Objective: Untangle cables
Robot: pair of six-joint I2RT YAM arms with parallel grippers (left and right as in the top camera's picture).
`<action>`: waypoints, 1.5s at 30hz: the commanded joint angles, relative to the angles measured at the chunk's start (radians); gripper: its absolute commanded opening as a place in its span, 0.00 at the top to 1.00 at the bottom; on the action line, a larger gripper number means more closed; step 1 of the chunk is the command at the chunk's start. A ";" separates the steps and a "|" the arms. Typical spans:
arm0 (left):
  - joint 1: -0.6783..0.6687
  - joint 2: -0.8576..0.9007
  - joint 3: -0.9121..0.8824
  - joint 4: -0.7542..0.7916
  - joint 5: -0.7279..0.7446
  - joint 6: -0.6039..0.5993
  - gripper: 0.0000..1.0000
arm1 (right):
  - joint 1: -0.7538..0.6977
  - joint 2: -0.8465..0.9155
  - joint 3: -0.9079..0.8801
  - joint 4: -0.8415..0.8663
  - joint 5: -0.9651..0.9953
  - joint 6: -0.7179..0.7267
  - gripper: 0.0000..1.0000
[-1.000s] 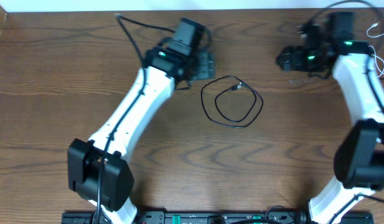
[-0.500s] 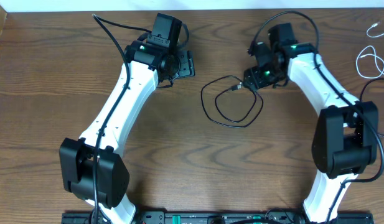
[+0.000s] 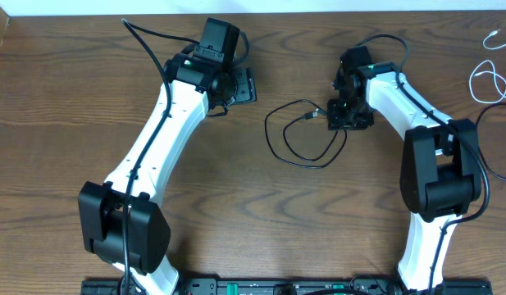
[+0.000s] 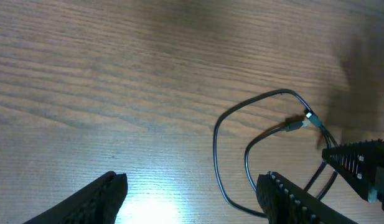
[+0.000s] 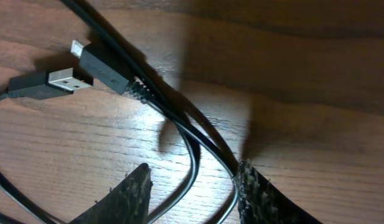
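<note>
Directly over the black cable [image 4: 215, 143], right tool [image 5: 193, 171] straddles its strands, jaws apart, seemingly not pinching; left tool [image 4: 193, 180] hovers beside it, spread wide.

Left arm reaches forward; left pincer [image 3: 246, 85] jaws wide apart. Right arm folded inward, wrist tipped down; right pincer [image 3: 348, 116], well right of the left one, jaws apart but narrower.
</note>
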 commanded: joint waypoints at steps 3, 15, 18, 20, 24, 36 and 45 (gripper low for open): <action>0.008 0.001 0.008 -0.007 -0.012 0.020 0.28 | 0.031 -0.002 0.003 0.000 0.060 -0.044 0.55; 0.008 0.001 0.008 -0.008 -0.011 0.020 0.28 | 0.043 -0.002 -0.035 -0.011 0.177 -0.047 0.53; 0.008 0.001 0.008 -0.008 -0.012 0.020 0.28 | 0.043 -0.002 -0.057 -0.001 0.197 -0.047 0.53; 0.008 0.001 0.008 -0.007 -0.011 0.020 0.28 | 0.043 -0.002 -0.071 0.005 0.196 -0.046 0.55; 0.008 0.001 0.008 -0.007 -0.012 0.020 0.28 | 0.044 -0.002 -0.090 0.005 0.170 -0.046 0.72; 0.008 0.001 0.008 -0.007 -0.012 0.020 0.28 | 0.019 -0.030 -0.060 0.074 -0.009 -0.005 0.99; 0.008 0.001 0.008 -0.006 -0.012 0.020 0.28 | -0.148 -0.146 0.175 0.057 -0.318 -0.006 0.99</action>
